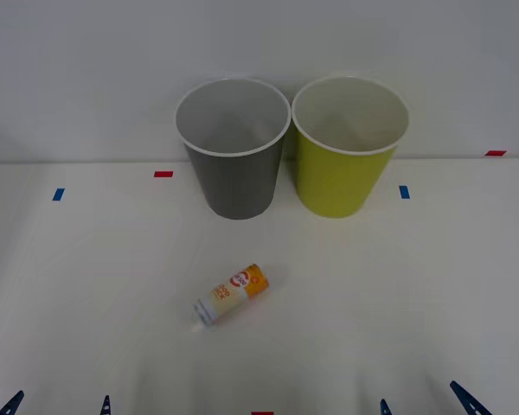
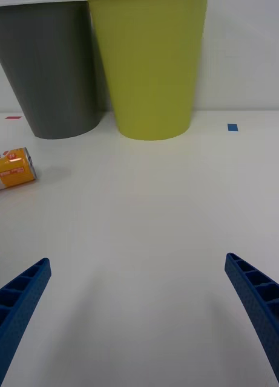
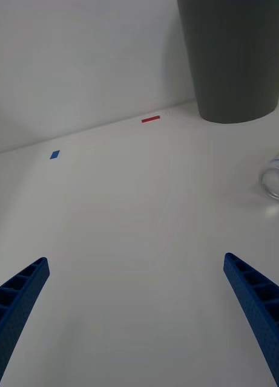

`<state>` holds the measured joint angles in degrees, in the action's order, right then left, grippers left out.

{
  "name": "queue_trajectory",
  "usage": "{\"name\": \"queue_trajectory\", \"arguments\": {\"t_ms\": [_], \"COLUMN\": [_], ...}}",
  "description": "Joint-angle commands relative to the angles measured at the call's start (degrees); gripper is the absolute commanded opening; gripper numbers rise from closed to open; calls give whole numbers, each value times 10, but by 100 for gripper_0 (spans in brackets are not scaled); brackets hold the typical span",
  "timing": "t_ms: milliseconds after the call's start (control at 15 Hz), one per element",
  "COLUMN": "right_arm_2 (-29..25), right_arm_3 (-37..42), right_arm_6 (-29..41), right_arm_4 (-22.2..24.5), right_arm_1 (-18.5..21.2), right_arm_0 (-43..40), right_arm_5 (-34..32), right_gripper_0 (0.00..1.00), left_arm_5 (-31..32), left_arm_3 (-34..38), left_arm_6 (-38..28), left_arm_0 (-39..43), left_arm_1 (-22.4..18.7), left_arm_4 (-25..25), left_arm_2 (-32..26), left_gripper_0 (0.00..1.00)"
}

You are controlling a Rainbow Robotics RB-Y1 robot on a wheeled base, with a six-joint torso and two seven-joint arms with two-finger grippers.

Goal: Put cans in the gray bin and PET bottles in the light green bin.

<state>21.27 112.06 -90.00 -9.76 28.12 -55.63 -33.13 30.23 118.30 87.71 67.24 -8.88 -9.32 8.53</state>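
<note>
While both tools sit low at the near counter (image 1: 432,285) edge, left tool (image 1: 59,405) and right tool (image 1: 426,401) spread wide, empty, the can (image 1: 232,294) lies on its side mid-counter, in front of the gray bin (image 1: 233,149); light green bin (image 1: 348,147) just beside it.

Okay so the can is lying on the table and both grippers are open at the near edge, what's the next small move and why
Probably bring the left gripper forward and inward toward the can. The can lies on its side, untouched, nearer than the gray bin and slightly to the robot's left of centre. Both the left and the right gripper are open and empty, so reaching comes before anything else.
</note>
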Motion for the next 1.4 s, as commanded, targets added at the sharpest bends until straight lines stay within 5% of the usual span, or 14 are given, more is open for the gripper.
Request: {"name": "queue_trajectory", "arguments": {"t_ms": [67,1400], "right_arm_2": [0,0], "right_arm_3": [0,0], "right_arm_6": [0,0], "right_arm_4": [0,0], "right_arm_1": [0,0], "right_arm_0": [0,0], "right_arm_5": [0,0], "right_gripper_0": [100,100], "left_arm_5": [0,0], "left_arm_3": [0,0], "left_arm_6": [0,0], "left_arm_0": [0,0], "left_arm_1": [0,0], "left_arm_4": [0,0], "left_arm_2": [0,0], "left_gripper_0": [99,99]}}
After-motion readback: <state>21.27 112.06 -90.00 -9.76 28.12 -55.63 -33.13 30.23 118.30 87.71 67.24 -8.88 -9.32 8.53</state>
